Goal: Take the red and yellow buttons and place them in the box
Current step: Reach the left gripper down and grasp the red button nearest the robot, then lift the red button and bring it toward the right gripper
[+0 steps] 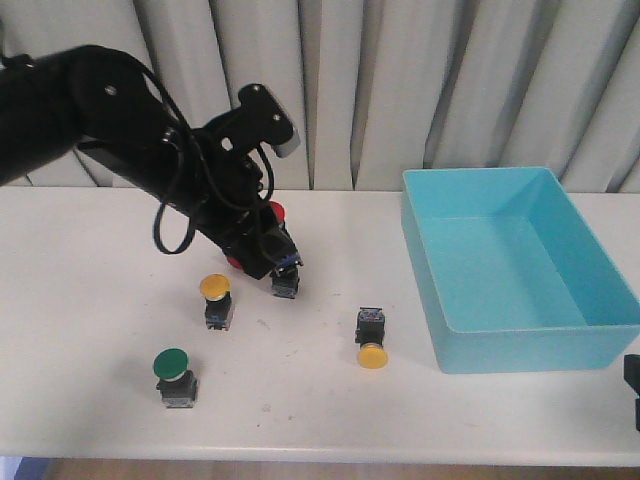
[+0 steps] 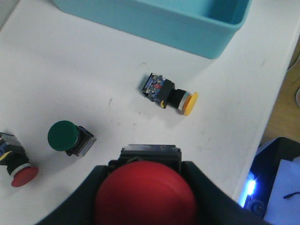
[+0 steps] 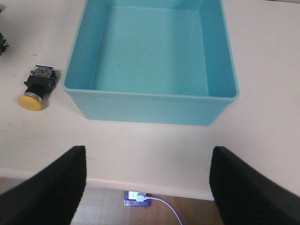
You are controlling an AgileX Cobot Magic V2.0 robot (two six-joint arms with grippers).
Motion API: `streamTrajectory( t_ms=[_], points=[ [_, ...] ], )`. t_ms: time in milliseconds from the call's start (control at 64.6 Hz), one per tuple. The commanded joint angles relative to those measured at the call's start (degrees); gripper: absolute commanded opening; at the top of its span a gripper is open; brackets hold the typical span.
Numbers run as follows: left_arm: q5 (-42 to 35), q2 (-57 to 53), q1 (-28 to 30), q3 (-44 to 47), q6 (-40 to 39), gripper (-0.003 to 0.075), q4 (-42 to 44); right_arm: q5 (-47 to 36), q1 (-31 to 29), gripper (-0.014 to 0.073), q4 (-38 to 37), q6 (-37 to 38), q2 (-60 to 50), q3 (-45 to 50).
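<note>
On the white table point(image 1: 90, 330): 2 yellow-capped push buttons, 1 red-capped, 1 green-capped push button point(image 1: 173, 374), plus 1 empty turquoise plastic box point(image 1: 520, 345). Left gripper point(image 2: 144, 201) jaws clamp a domed red-capped button w/ black body point(image 2: 145, 199); right gripper point(image 3: 147, 187) jaws spread wide, holding nothing.

The front camera looks forward and down over the white table point(image 1: 90, 300), the box point(image 1: 520, 260) toward three o'clock. The left wrist camera sits close above the table, facing the box point(image 2: 154, 18). The right wrist camera looks down from the table's near edge; all three share the fallen yellow button point(image 1: 371, 340) point(image 2: 171, 93) point(image 3: 36, 86).
</note>
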Motion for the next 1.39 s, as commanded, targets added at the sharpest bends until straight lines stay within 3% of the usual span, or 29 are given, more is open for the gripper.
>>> streamTrajectory(
  t_ms=[0,325,464,588,774,959,1099,1377],
  points=[
    [-1.24,-7.2,-0.17,2.04,-2.52,0.0216,-2.33,-2.96,-0.24,0.0524,-0.69,-0.49,0.47,-1.89],
    [-12.71,-24.12,-0.17,22.7,-4.29,0.0216,-2.33,-2.96,-0.24,0.0524,-0.69,-0.49,0.47,-1.89],
    [-17.77,-29.51,-0.22,29.91,3.83,0.0216,-4.75,-2.85,-0.24,0.0524,-0.33,-0.49,0.47,-1.89],
    [-17.27,-30.74,-0.22,33.7,15.91,0.0217,-10.92,-1.76,-0.24,0.0524,1.9,-2.72,0.87,-1.89],
    [-11.48,-29.17,-0.22,36.06,37.74,0.0217,-27.16,0.58,-0.24,0.0524,14.44,-18.17,5.39,-1.98],
    [-5.46,-28.23,-0.22,36.06,52.55,0.0217,-38.61,4.25,-0.2,0.0522,34.51,-44.17,13.48,-3.98],
    [-4.89,-28.23,-0.22,36.06,54.62,0.0217,-41.62,8.32,2.8,0.0507,44.57,-58.87,19.65,-6.77],
    [-4.64,-28.23,-0.22,36.06,54.62,0.022,-41.9,0.9,20.22,0.0488,42.38,-69.49,29.14,-13.15]
  ],
)
